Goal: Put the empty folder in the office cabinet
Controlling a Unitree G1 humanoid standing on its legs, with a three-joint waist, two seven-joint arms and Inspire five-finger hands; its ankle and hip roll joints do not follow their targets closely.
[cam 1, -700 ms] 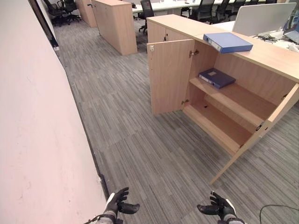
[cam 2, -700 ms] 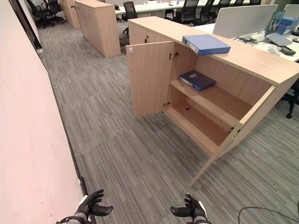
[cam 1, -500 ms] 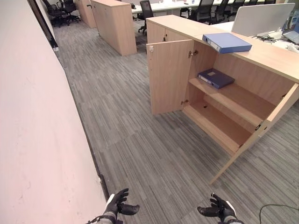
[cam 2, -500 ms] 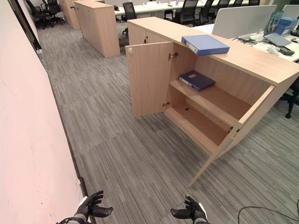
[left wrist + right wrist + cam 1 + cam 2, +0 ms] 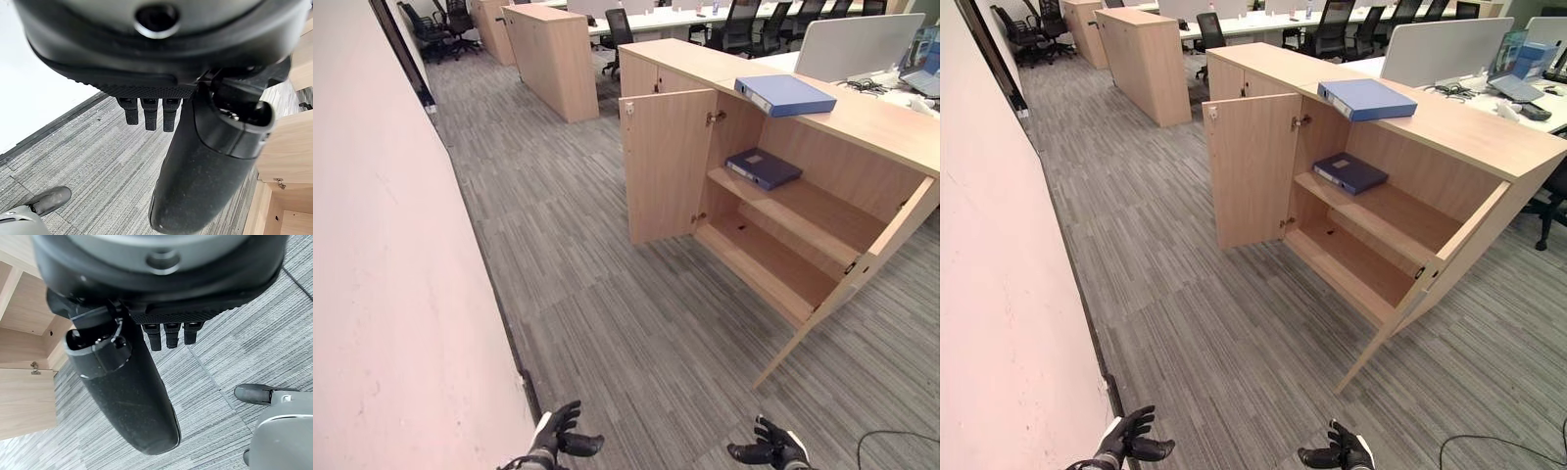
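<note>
Your left robot hand (image 5: 556, 438) and right robot hand (image 5: 771, 451) hung low over the grey carpet (image 5: 607, 294), both empty, fingers loosely spread and thumbs pointing toward each other. Ahead of you stood the office cabinet (image 5: 803, 211) with both doors swung open. A light blue folder (image 5: 784, 94) lay flat on the cabinet's top, well apart from either hand, and a darker blue folder (image 5: 765, 166) lay on the upper shelf (image 5: 813, 211) inside.

right hand (image 5: 773, 454) | cut by bottom edge || cabinet (image 5: 862, 127) | cut right
</note>
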